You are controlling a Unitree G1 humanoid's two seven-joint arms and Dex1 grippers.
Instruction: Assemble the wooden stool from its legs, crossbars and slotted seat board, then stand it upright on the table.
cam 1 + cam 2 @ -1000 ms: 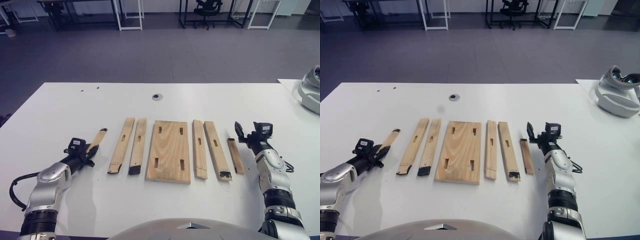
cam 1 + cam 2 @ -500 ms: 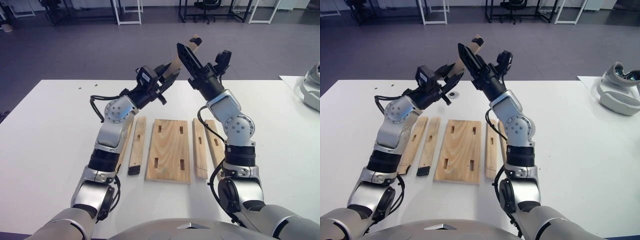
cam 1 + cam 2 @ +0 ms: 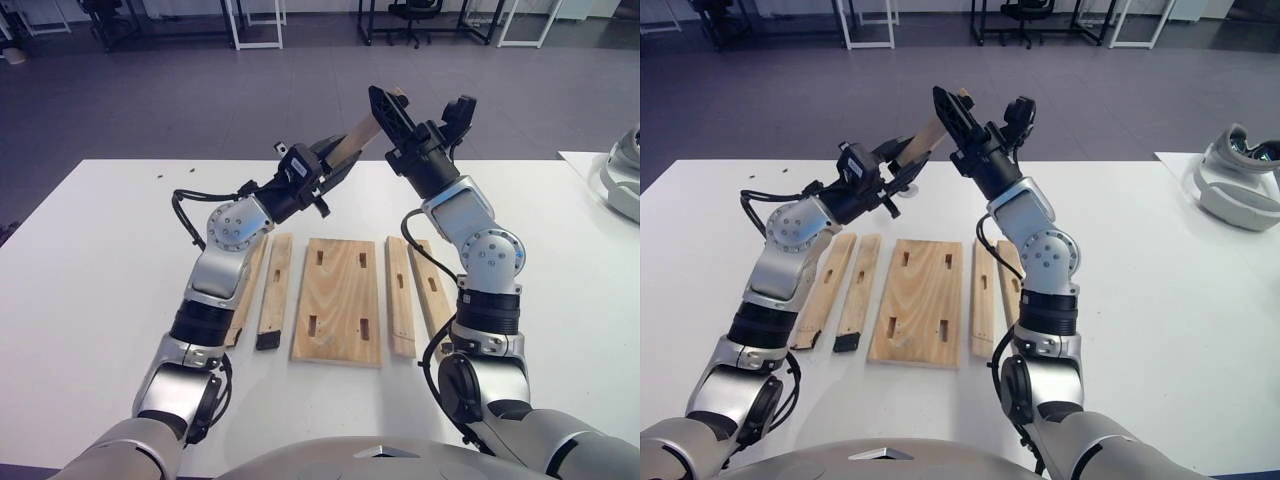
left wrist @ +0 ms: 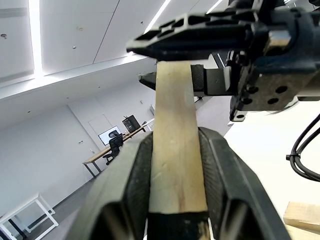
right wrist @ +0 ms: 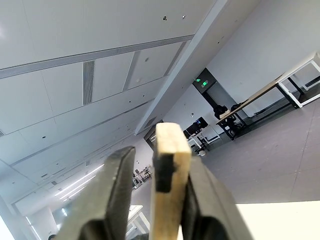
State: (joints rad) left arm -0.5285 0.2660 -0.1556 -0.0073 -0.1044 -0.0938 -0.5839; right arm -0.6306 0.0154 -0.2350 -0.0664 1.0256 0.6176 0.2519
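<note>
A short wooden crossbar point(image 3: 362, 130) is held up in the air above the table's far side, slanting up to the right. My left gripper point(image 3: 335, 158) is shut on its lower end point(image 4: 175, 110). My right gripper point(image 3: 392, 100) is closing on the upper end; in the right wrist view the crossbar tip point(image 5: 170, 165) lies against one finger, with a thin gap to the other finger point(image 5: 117, 185). Flat on the table lie the slotted seat board point(image 3: 337, 300), two legs point(image 3: 275, 290) on its left and two legs point(image 3: 399, 296) on its right.
The white table point(image 3: 100, 260) has bare room on both sides of the row of parts. A white headset point(image 3: 622, 185) sits on a second table at the far right. Desks and a chair stand in the room behind.
Both arms rose from the table, the left one carrying the crossbar. Since half a second ago the crossbar has tilted lower and my right gripper has come around its upper end.
</note>
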